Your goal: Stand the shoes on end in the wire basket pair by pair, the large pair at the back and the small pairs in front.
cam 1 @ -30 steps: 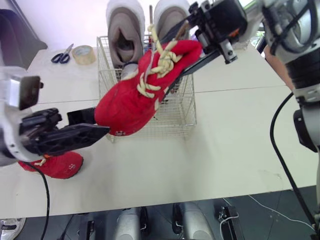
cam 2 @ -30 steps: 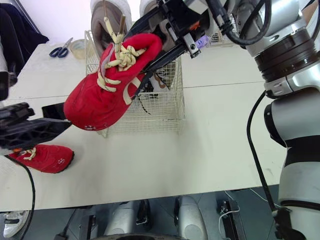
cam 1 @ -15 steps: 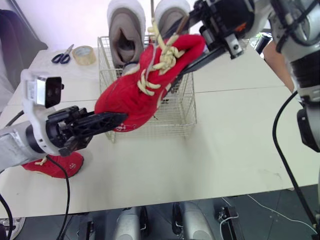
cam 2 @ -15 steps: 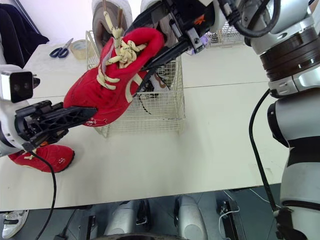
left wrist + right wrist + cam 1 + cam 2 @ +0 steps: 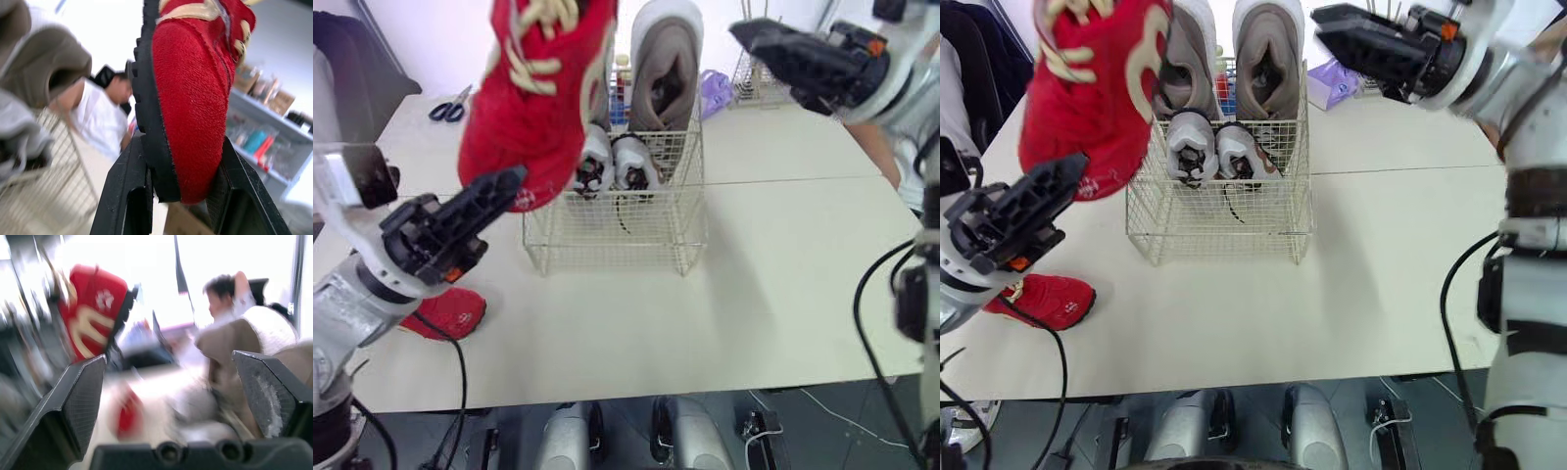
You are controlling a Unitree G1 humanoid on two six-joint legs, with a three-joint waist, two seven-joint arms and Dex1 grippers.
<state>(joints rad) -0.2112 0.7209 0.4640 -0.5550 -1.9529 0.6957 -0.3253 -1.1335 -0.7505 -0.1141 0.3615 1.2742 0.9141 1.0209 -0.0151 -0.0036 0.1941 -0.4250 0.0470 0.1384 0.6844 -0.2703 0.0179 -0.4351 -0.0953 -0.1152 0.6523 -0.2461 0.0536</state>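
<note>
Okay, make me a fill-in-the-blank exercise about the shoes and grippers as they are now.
The left gripper is shut on a ____ suede lace-up shoe.
The right gripper is ____ and holds nothing.
In the white wire basket, the small grey pair stands in ____ of the large taupe pair.
Its matching shoe lies on the cream ____.
Missing: red; open; front; table.

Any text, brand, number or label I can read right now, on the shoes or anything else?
No text is readable.
On the red shoe held by the left gripper: a small white mark near the toe, too small to read.
On the same red shoe in the right wrist view: a white emblem, too blurred to read.
On the shelf packages in the background: too blurred to read.
</note>
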